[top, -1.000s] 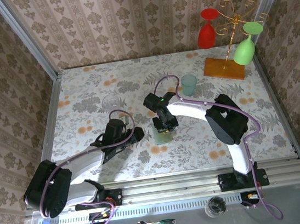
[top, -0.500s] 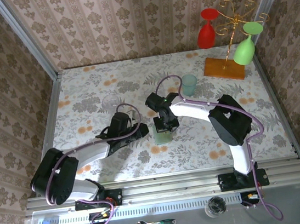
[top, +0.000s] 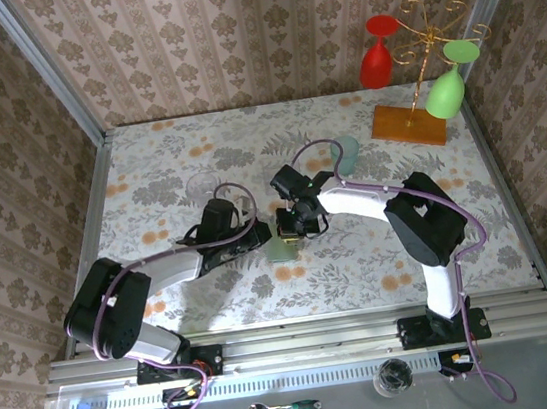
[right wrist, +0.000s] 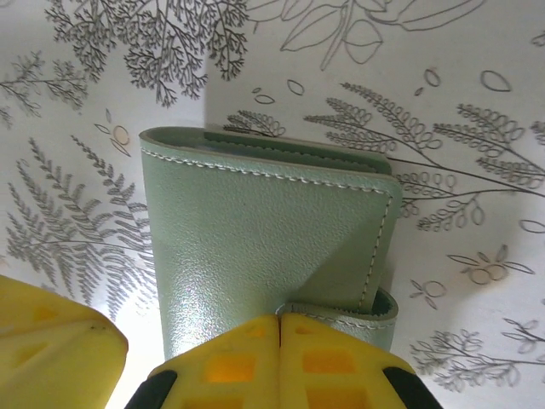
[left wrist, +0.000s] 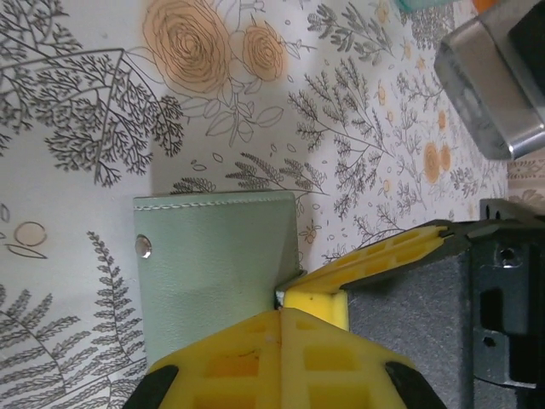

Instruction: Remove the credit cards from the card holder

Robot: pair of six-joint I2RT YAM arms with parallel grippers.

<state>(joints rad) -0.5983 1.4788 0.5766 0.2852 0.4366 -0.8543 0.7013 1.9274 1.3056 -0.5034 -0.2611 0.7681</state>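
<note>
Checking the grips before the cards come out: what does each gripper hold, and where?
Only the right gripper pinches the green wallet, on its edge beside the small tab; the left gripper is shut and empty, beside the wallet.

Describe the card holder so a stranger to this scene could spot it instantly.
Start at the middle of the floral tabletop, where the left gripper and right gripper meet. Only the right gripper pinches the card holder, a small flat sage-green wallet with stitched edges. Unlike the translucent teal cup behind, it is opaque, folded and rectangular.
</note>
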